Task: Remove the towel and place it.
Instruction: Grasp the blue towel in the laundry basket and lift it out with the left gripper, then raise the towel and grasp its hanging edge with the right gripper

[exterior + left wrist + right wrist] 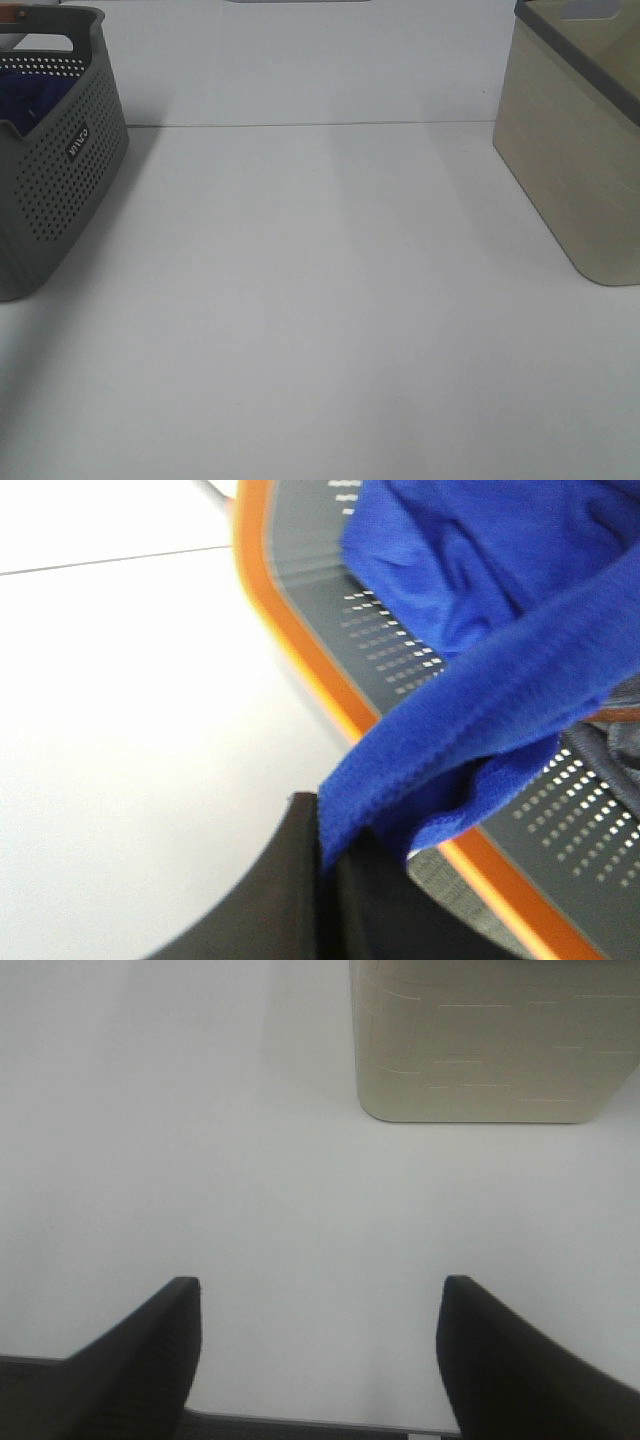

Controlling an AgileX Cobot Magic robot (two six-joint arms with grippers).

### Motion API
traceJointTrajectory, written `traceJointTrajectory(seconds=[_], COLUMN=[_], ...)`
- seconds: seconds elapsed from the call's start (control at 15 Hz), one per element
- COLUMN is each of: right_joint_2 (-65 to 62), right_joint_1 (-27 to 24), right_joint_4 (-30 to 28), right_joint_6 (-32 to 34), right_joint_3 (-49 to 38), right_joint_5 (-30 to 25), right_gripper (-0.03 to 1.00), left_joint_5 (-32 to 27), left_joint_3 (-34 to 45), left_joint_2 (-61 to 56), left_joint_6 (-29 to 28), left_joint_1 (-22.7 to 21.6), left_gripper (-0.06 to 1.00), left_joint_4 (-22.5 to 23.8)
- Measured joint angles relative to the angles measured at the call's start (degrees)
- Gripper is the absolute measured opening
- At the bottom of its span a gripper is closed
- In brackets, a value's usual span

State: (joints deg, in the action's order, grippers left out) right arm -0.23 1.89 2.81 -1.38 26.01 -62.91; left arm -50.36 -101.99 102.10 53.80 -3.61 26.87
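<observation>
Towel (480, 710) hem, deep blue and stitched, is pinched between the dark fingers of the left gripper (325, 875). From there the cloth runs taut over the orange rim (300, 650) into the perforated grey basket (400, 660), where the rest lies bunched against the inner wall. The right gripper (320, 1350) hangs with its jaws spread wide above the white table (200, 1160), and a beige bin (490, 1050) stands farther ahead on the tabletop.
</observation>
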Motion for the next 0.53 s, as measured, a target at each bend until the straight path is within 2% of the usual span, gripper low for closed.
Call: traceJointTrajectory(seconds=[0.27, 0.4, 0.47, 0.53], right_joint_2=[0.00, 0.00, 0.00, 0.00], right_joint_1=[0.00, 0.00, 0.00, 0.00], right_joint_4=[0.00, 0.00, 0.00, 0.06], right_joint_6=[0.00, 0.00, 0.00, 0.00], right_joint_3=[0.00, 0.00, 0.00, 0.00], right_joint_5=[0.00, 0.00, 0.00, 0.06], right_gripper=[0.66, 0.66, 0.66, 0.66], left_joint_5=[-0.40, -0.40, -0.29, 1.72], left_joint_3=[0.00, 0.00, 0.00, 0.00], left_joint_2=[-9.74, -13.52, -15.18, -17.42], left_joint_6=[-0.46, -0.46, -0.46, -1.09], left_joint_1=[2.12, 4.87, 6.70, 10.14], left_gripper=[0.00, 0.00, 0.00, 0.00], left_joint_4=[-0.17, 0.69, 2.12, 5.96])
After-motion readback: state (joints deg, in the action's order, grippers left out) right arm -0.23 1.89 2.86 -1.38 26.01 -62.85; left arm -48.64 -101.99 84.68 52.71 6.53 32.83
